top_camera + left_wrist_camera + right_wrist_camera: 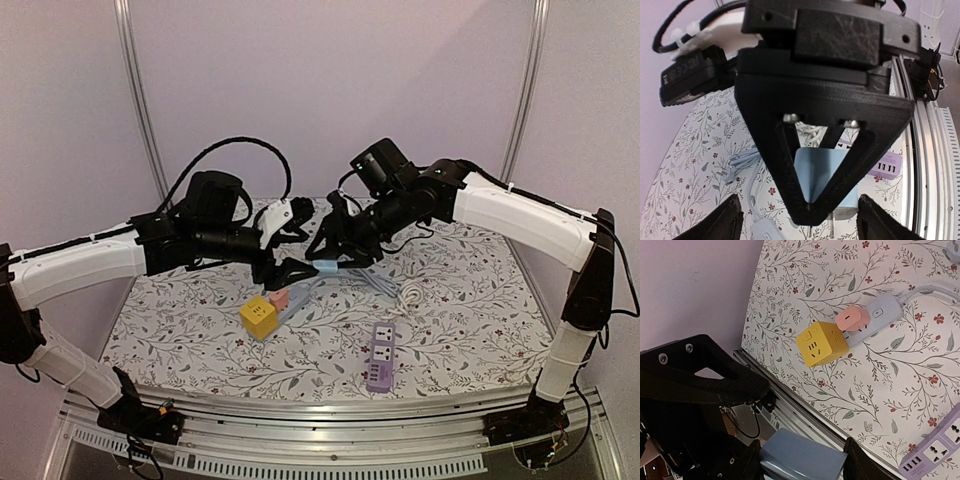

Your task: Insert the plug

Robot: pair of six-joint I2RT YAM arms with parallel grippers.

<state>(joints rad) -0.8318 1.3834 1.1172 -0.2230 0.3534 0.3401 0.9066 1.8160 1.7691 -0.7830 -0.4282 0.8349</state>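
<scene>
Closest to the left wrist camera, the left fingers (pixel 722 222) are standing apart at the bottom edge of that view, one on each side of the plug (pixel 822 172); I am not seeing them touch it. The plug is pale blue and is hanging in the air above the desk (pixel 480 330), clamped between the right fingers (pixel 862 465). In the left wrist view their black triangular frame is covering much of it, with its metal pins (pixel 832 226) poking out below. From the top camera I am seeing the two sets of fingers facing each other over the middle of the desk, with the left ones just beside the plug. Below them on the flowered desk, a grey strip (pixel 880 315) is lying with a pink plug (pixel 852 318) sitting in it and a yellow cube (pixel 821 343) against its end. A purple strip (pixel 380 368) is lying apart from these, nearer the front edge, with its sockets facing up. A white cable (pixel 405 293) is lying coiled just behind the purple strip.
</scene>
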